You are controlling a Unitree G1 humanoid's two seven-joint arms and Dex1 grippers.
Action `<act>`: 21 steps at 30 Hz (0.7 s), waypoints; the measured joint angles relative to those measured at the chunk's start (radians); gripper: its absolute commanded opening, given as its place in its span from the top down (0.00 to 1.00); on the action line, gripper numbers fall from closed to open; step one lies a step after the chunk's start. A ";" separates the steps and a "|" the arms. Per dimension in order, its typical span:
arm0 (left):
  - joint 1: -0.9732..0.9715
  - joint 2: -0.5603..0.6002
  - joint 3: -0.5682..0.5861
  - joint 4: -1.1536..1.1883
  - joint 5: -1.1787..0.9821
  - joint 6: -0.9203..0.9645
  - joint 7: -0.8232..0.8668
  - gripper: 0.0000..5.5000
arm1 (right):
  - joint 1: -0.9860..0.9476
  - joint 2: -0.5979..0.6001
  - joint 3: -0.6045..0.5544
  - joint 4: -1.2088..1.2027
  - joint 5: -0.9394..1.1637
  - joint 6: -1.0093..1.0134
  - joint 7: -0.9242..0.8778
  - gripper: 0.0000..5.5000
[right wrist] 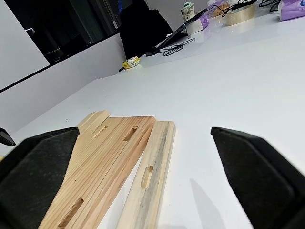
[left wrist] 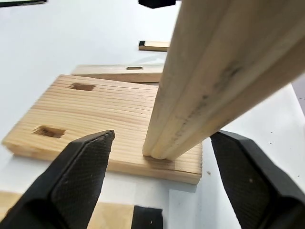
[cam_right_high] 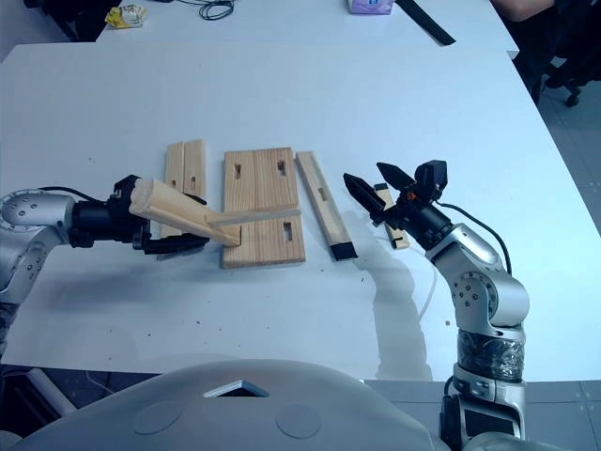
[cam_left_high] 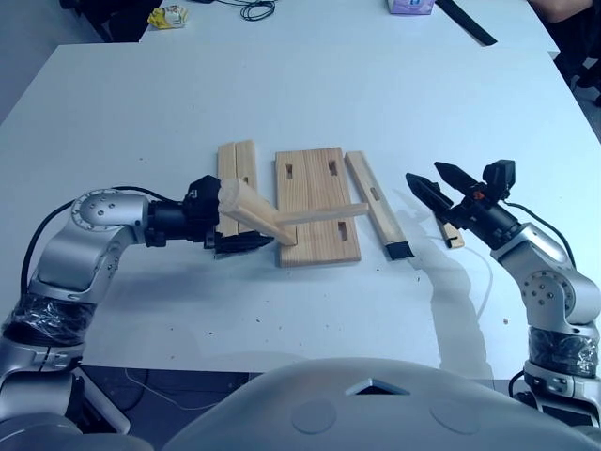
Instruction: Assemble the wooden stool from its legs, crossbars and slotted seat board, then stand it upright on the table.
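The slotted seat board [cam_left_high: 315, 188] lies flat at the table's middle. My left gripper [cam_left_high: 246, 242] is part open around a wooden leg [cam_left_high: 252, 209], which slants down so that its tip rests on the board's near left corner [left wrist: 157, 155]. A thin crossbar [cam_left_high: 324, 215] runs from that leg to the right across the board. My right gripper [cam_left_high: 424, 173] hangs open and holds nothing, just right of a loose leg [cam_left_high: 376, 205] with a black foot. A short crossbar [cam_left_high: 453, 235] lies under it. Two more wooden pieces [cam_left_high: 237, 167] lie side by side left of the board.
At the table's far edge are a yellow packet [cam_left_high: 169, 15], a purple box [cam_left_high: 410, 6], a black strap [cam_left_high: 467, 21] and cables. White table surface [cam_left_high: 310, 94] stretches behind the parts, and more lies in front of them.
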 measured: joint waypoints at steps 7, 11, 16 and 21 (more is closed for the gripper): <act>0.181 0.034 0.080 0.030 0.039 -0.021 -0.031 0.33 | 0.017 0.000 -0.006 0.001 -0.001 -0.010 -0.002 0.07; 0.159 0.028 0.158 0.190 0.090 -0.032 0.060 0.33 | 0.016 0.000 -0.007 0.009 -0.002 -0.016 -0.002 0.07; 0.102 -0.099 0.249 0.291 0.129 0.019 0.345 0.33 | 0.013 0.003 -0.005 0.029 -0.007 -0.025 -0.003 0.07; 0.063 -0.346 0.248 0.198 0.109 0.154 0.636 0.33 | -0.042 0.008 0.017 0.091 -0.022 -0.030 0.001 0.07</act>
